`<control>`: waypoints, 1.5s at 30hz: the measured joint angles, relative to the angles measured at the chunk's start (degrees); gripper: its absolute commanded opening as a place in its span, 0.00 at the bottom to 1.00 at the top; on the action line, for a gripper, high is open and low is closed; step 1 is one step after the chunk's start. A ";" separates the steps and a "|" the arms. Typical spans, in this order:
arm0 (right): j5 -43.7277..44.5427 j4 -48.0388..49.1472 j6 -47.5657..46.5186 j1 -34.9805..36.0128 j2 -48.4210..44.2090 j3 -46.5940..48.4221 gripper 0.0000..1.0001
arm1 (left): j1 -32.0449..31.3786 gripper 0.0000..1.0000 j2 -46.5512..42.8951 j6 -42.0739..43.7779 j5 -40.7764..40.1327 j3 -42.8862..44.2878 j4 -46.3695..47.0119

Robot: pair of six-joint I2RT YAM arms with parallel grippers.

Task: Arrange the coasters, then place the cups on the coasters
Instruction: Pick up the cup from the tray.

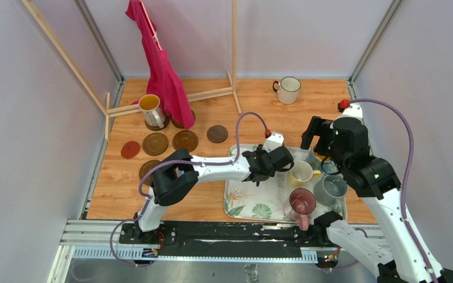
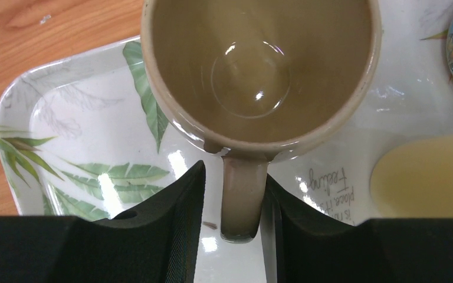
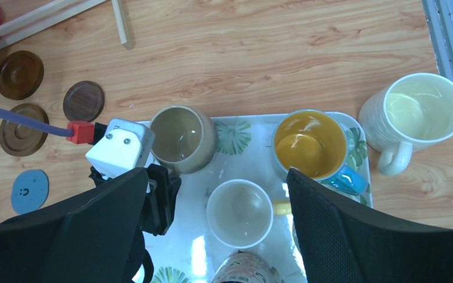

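Note:
A beige cup (image 2: 259, 65) stands at the tray's (image 2: 88, 124) far left corner. My left gripper (image 2: 234, 177) is open astride its handle (image 2: 243, 200); the right finger touches it and a narrow gap shows on the left. My right gripper (image 3: 218, 177) hangs wide open above a cream cup (image 3: 239, 212). A blue cup (image 3: 309, 144), a grey cup (image 1: 330, 188) and a maroon-pink cup (image 1: 302, 202) also stand in the tray. An orange-yellow cup (image 1: 151, 109) stands on a brown coaster. A red coaster (image 1: 131, 150), brown coasters (image 1: 155, 143) and a grey-blue coaster (image 3: 29, 191) lie at the left.
A white cup with a dark rim (image 1: 289, 89) stands at the back of the table, and a white ribbed cup (image 3: 422, 112) stands right of the tray by the wall. A wooden frame (image 1: 234, 53) with a pink cloth (image 1: 165, 71) rises behind the coasters.

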 measured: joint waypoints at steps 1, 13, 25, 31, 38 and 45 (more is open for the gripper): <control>-0.02 0.00 0.00 0.00 0.00 0.00 0.93 | 0.02 0.42 -0.02 0.42 0.02 0.00 0.31; -0.42 0.00 0.02 0.00 0.04 -0.02 0.93 | 0.46 0.27 -0.04 5.38 0.44 0.50 1.62; -0.46 0.04 0.02 0.00 0.55 -0.15 0.93 | 0.87 0.00 -0.28 8.76 2.69 0.26 2.86; -0.85 0.31 0.04 0.00 0.76 -0.76 0.93 | 1.25 0.00 -1.75 10.40 3.52 -2.40 5.44; -0.96 0.61 0.04 0.00 0.74 -0.94 0.93 | 1.60 0.00 -6.58 12.35 3.69 -8.57 7.04; -1.31 1.33 0.02 0.00 0.98 -1.53 0.93 | 1.68 0.00 -13.14 12.79 1.79 -14.23 7.78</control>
